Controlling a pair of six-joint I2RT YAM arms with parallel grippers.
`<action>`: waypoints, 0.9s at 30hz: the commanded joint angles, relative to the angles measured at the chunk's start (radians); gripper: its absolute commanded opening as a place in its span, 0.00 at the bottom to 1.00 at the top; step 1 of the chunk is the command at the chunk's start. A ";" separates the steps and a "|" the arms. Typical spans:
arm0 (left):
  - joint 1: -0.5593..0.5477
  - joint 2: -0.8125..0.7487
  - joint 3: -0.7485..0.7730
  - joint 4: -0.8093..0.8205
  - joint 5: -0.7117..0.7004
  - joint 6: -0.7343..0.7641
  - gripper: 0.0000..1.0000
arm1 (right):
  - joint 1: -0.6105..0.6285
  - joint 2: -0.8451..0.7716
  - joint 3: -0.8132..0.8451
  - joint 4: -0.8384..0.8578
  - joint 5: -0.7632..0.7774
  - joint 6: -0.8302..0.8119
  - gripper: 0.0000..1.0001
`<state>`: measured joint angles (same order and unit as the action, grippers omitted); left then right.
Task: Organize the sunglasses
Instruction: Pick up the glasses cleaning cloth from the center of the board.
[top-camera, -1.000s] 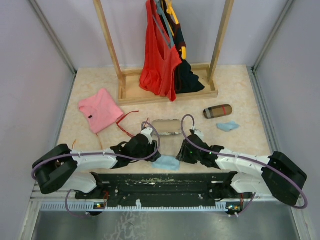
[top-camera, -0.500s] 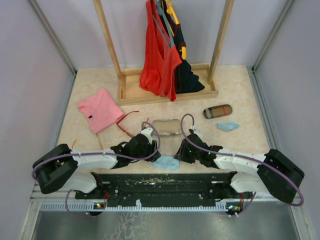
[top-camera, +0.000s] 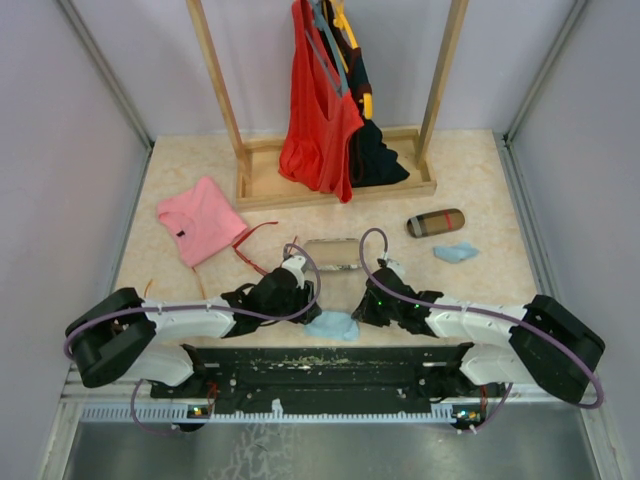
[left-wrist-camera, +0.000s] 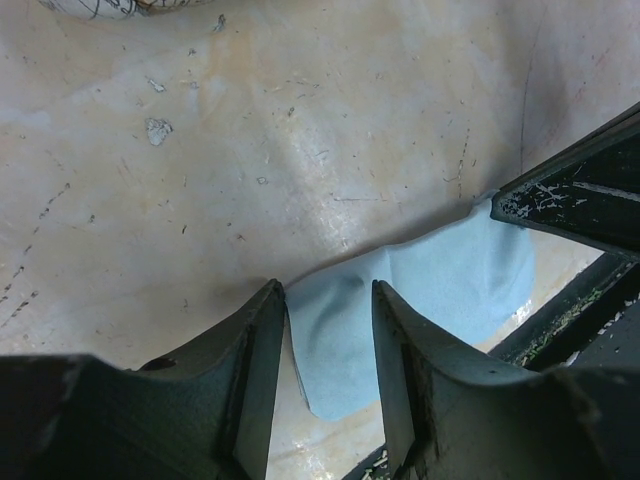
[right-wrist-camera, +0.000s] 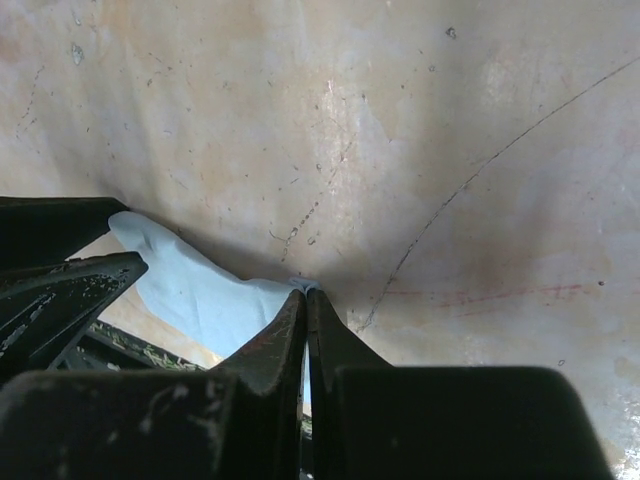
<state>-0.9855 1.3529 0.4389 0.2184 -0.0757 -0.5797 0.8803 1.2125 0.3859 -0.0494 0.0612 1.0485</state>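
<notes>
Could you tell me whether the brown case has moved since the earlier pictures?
No; the brown case sits where it was, near the right corner of the wooden rack.

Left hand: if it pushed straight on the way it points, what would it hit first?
Probably the blue cloth, lying right between the left hand's fingertips, with the table beneath.

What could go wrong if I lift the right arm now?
1. The right gripper seems shut on only a corner of the light blue cloth, so the cloth may slip out.
2. The open left gripper straddles the same cloth, so a pull could drag the cloth against that gripper.
</notes>
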 joint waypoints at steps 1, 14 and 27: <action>0.004 0.019 -0.008 -0.014 0.023 -0.004 0.46 | -0.007 0.020 -0.019 -0.024 0.026 -0.020 0.00; 0.004 0.038 0.004 -0.015 0.015 -0.005 0.29 | -0.006 0.021 -0.017 -0.024 0.025 -0.036 0.00; 0.004 0.001 0.009 -0.036 -0.028 -0.003 0.01 | -0.007 -0.027 0.015 0.016 0.054 -0.140 0.00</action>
<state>-0.9855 1.3746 0.4404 0.2165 -0.0769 -0.5865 0.8806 1.2110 0.3862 -0.0410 0.0628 0.9833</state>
